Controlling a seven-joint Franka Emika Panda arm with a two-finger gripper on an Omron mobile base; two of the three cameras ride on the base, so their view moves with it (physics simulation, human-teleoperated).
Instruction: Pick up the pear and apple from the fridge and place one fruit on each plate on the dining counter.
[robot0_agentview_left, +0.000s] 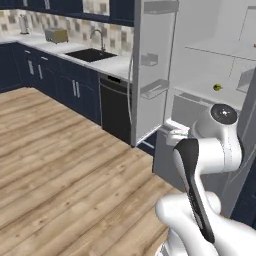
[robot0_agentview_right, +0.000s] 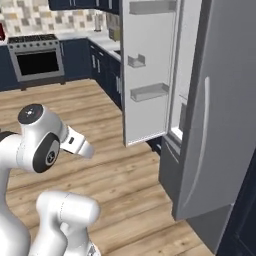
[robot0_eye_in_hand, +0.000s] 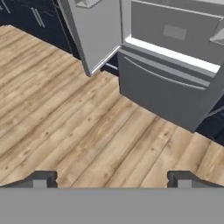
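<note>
**Fridge Open, Pear on the Shelf**

While the fridge (robot0_agentview_left: 165, 75) stands with both doors swung wide, the pear (robot0_agentview_left: 217, 87) — a small yellow-green fruit — sits on a white inner shelf, well apart from the arm. Above the plank floor (robot0_eye_in_hand: 65, 127), the gripper (robot0_eye_in_hand: 113, 179) hangs released, fingertips (robot0_eye_in_hand: 41, 179) spread and holding nothing — pointed toward the grey lower drawer (robot0_eye_in_hand: 162, 87).
</note>
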